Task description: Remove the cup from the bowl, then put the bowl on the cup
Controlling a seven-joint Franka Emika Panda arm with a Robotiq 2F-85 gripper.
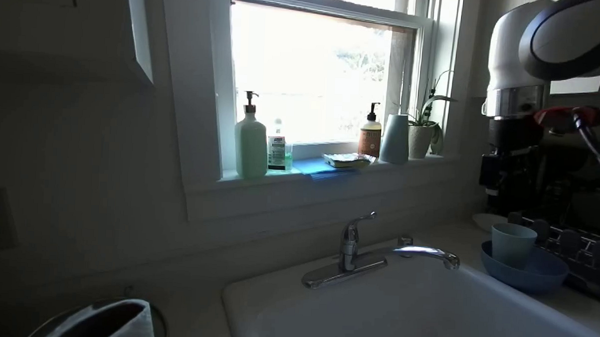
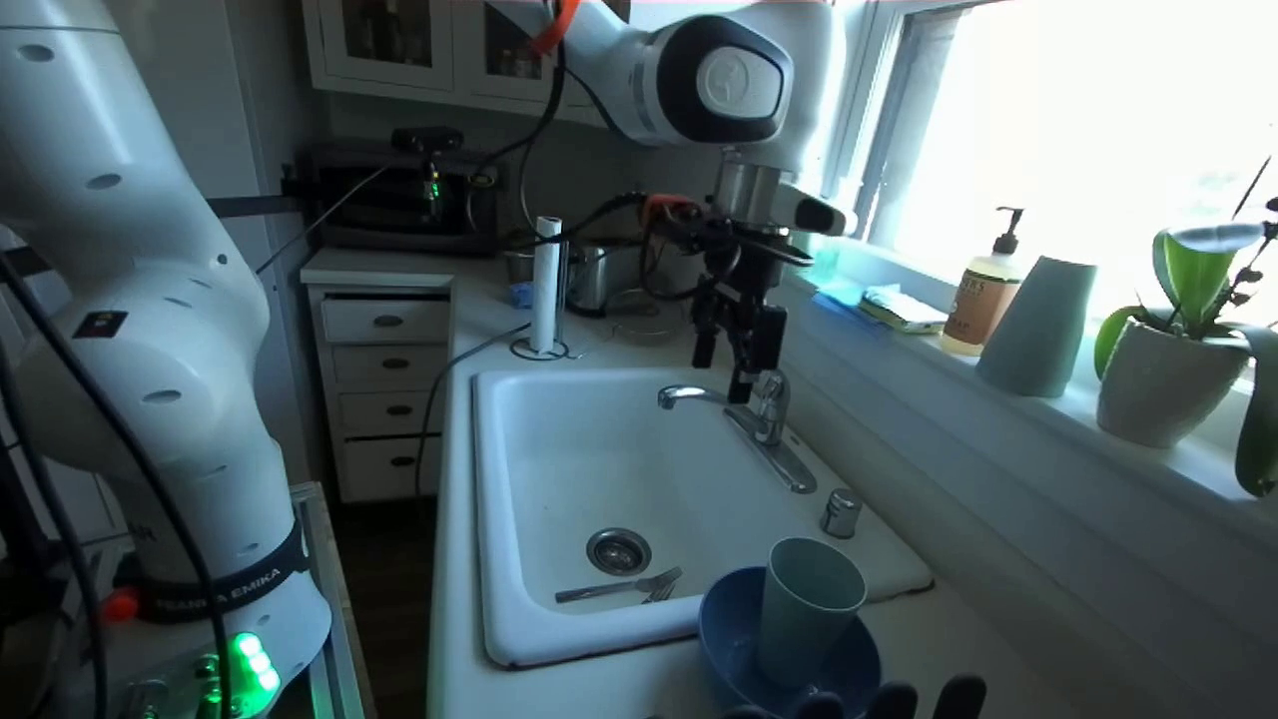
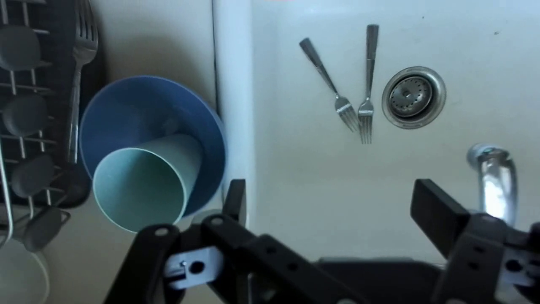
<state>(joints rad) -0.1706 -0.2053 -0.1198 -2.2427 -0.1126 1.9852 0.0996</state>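
Note:
The pale cup (image 1: 511, 245) stands mouth up inside the blue bowl (image 1: 548, 273), seemingly leaning a little to one side. The cup (image 2: 807, 619) and the bowl (image 2: 727, 624) also show in an exterior view at the sink's near end. In the wrist view the cup (image 3: 181, 158) and the bowl (image 3: 130, 107) are left of my fingers. My gripper (image 3: 331, 190) is wide open with nothing between its fingers. It hangs above the sink near the faucet in an exterior view (image 2: 739, 359), apart from the cup and bowl.
The white sink (image 2: 499, 599) holds forks (image 3: 367, 84) and a drain (image 3: 411, 97). The faucet (image 1: 349, 245) rises at its window side. A dark dish rack (image 3: 27, 114) stands beside the bowl. Bottles, a grey vase (image 2: 1038, 325) and a potted plant (image 2: 1173, 374) line the sill.

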